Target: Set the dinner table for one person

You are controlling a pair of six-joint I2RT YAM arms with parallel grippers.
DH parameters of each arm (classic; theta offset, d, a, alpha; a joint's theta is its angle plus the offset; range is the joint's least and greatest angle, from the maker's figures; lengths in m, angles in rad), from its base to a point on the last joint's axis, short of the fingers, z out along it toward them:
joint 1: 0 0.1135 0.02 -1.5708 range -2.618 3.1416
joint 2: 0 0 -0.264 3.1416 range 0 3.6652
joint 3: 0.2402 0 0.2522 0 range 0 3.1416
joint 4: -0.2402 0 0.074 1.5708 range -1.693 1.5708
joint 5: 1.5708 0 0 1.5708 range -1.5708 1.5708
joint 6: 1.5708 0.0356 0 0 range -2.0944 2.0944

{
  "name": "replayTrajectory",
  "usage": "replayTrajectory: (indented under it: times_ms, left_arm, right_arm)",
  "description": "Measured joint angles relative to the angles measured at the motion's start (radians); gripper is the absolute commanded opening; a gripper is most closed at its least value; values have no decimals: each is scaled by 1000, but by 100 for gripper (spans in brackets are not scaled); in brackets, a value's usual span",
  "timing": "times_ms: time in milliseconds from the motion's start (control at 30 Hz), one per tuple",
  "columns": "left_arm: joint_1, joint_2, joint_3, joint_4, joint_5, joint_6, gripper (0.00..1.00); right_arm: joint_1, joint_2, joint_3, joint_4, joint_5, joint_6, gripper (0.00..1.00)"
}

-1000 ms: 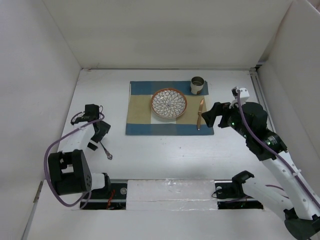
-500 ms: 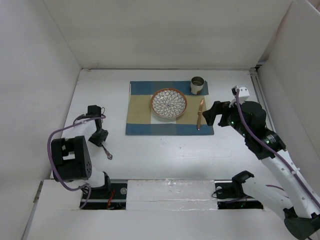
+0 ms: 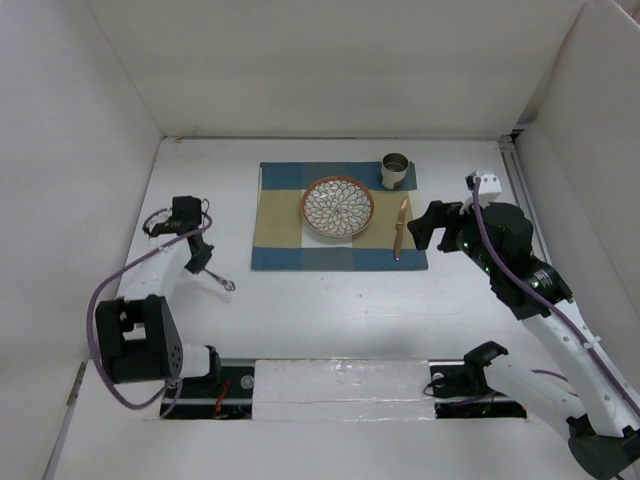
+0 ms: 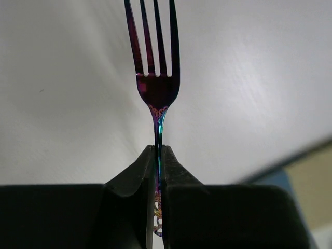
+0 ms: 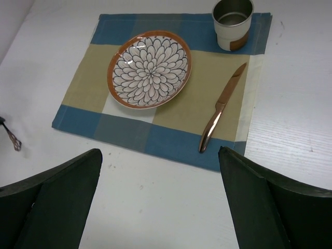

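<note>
Logging 3 pieces set on the placemat (image 3: 280,215) at frame centre: plate (image 3: 338,207), cup (image 3: 396,170) at its upper right, knife (image 3: 401,228) along its right edge. Left end effector (image 4: 157,150) clenched on the fork (image 4: 157,88) handle, at left of the placemat, over the white tabletop (image 3: 330,310). Right end effector (image 5: 160,151) released, empty. We judge only the fork is left to place.

**Matt white top, cloth mat, shiny cutlery**

Dinner table (image 3: 330,320): matt white, smooth, faint grain. Placemat (image 5: 171,140): woven cloth, blue-beige check, matt. Plate (image 5: 150,69): looks like glazed ceramic, slight gloss, orange rim. Knife (image 5: 220,109), at 3 o'clock of plate: polished copper-tone metal. Cup (image 5: 233,23), at 1 o'clock: dull grey metal inside, matt white outside, tan band. Fork (image 4: 157,88): polished metal, purple-blue iridescent sheen. Left gripper (image 4: 157,158), right gripper (image 5: 160,153): matt black, plastic-looking.
</note>
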Motion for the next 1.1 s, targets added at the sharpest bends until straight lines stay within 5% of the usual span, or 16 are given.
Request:
replayTrajectory:
  times_ms: [233,567,1100]
  left_arm:
    - [-48,-69,311,109,229,191,0]
    - [-391,351,549,190,341,255,0]
    - [-388,593,662,156,352,290,0]
  right_arm:
    - [-32,0,0,4,7,3,100]
    - [-83,51,-24,33,-1,3,100]
    - [-91,67,-48,34,-2,3,100]
